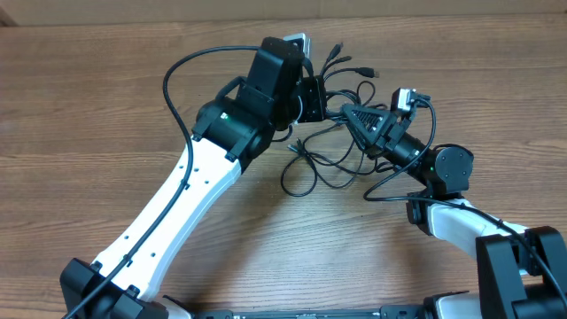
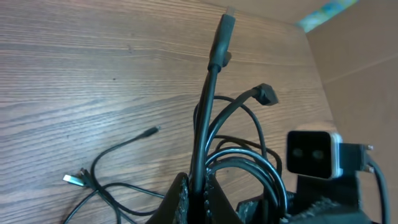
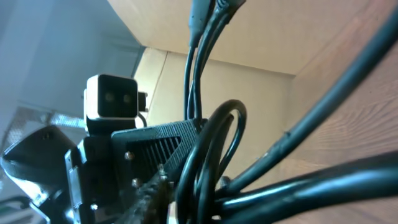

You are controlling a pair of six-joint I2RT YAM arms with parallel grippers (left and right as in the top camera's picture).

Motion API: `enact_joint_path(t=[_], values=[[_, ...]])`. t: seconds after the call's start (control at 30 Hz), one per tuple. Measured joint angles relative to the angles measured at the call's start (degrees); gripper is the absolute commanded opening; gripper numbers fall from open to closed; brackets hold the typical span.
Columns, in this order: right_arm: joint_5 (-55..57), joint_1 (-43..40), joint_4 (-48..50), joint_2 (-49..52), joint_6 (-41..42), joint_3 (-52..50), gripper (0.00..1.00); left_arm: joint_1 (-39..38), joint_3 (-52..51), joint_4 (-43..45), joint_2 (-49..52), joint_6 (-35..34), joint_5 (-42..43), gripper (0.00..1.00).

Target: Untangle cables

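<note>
Black cables (image 1: 328,146) bunched in tangled loops toward the far middle of the desk (image 1: 106,89), between the two hands. The left hand (image 2: 199,193) is closed tight on one strand, which rises from between its fingers to a plug (image 2: 224,28) at its free end. Looser strands trail across the wood, one ending in a silver-tipped plug (image 2: 71,180). The right hand (image 1: 353,113) points into the bunch, cables crowding against it. It is partly open, but whether it grips any strand cannot be told.
</note>
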Motion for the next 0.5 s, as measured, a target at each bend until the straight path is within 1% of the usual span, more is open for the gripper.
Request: enact_joint_path(t=[0.17,0.3,0.43,0.5], values=[[0.13,0.00,0.04,0.00,-0.26,0.00,0.31,0.44,0.00,-0.09,0.00,0.00,-1.01,0.04],[0.13,0.00,0.02,0.00,-0.37,0.00,0.18,0.90,0.00,-0.07,0.00,0.00,-0.98,0.04],[0.09,0.00,-0.28,0.00,-0.48,0.00,0.12,0.90,0.00,-0.04,0.00,0.00,-0.98,0.04],[0.11,0.00,-0.17,0.00,-0.55,0.00,0.06,0.90,0.00,-0.07,0.00,0.00,-0.87,0.04]])
